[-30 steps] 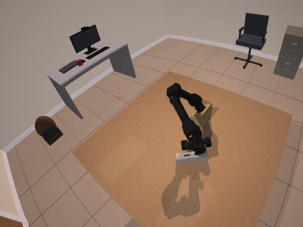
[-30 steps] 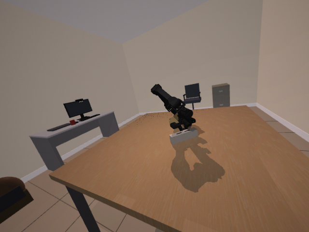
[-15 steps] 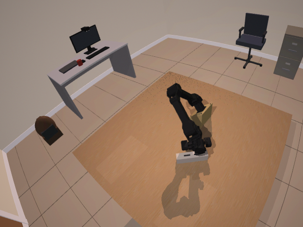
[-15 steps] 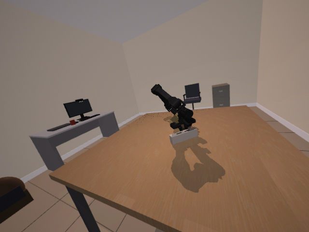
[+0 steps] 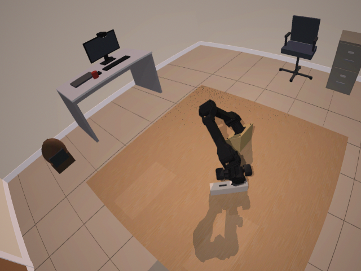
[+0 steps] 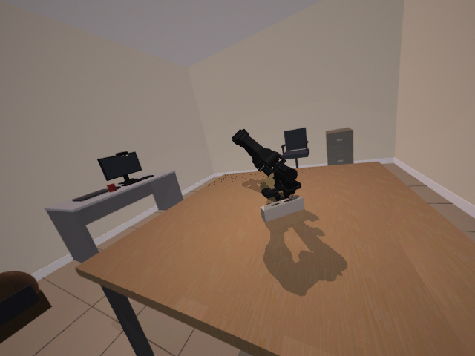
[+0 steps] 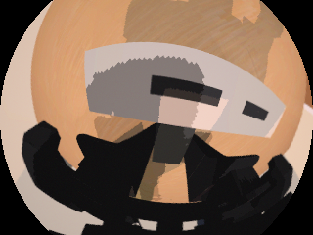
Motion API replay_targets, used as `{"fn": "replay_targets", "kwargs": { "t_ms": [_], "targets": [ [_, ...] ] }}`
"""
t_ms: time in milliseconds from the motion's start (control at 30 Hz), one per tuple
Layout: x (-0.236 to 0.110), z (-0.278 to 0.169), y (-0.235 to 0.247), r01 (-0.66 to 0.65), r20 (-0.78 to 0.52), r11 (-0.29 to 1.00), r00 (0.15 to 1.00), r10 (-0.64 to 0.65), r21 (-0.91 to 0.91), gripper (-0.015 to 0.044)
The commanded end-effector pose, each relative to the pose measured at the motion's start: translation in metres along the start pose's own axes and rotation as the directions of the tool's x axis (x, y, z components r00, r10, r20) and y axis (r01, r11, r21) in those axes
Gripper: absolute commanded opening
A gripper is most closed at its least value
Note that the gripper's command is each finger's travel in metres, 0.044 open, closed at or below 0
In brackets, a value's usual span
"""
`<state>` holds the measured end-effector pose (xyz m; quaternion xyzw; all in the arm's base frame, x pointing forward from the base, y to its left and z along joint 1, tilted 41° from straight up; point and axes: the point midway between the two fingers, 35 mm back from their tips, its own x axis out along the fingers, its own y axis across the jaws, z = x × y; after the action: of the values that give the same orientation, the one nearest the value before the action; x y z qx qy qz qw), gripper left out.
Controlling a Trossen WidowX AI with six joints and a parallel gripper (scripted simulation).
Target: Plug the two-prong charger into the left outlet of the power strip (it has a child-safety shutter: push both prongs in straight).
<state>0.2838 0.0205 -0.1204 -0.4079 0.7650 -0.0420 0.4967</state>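
Your claw (image 7: 171,176) was clenched on the charger (image 7: 178,117), poised right at the power strip (image 5: 228,188) on the desk (image 6: 214,245). It looked small, rigid, light (grip its body squarely, keeping prongs straight).

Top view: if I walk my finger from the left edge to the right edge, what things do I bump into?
Brown bag → grey desk → white power strip → office chair → filing cabinet.
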Motion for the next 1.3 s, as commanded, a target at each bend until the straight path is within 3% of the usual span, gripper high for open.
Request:
{"fn": "replay_targets", "kwargs": {
  "t_ms": [0, 1267],
  "targets": [
    [-0.0013, 0.0064, 0.0001, -0.007, 0.017, 1.000, 1.000, 0.006, 0.013, 0.0000],
    [-0.0024, 0.0143, -0.0001, -0.007, 0.018, 1.000, 1.000, 0.006, 0.014, 0.0000]
  ]
}}
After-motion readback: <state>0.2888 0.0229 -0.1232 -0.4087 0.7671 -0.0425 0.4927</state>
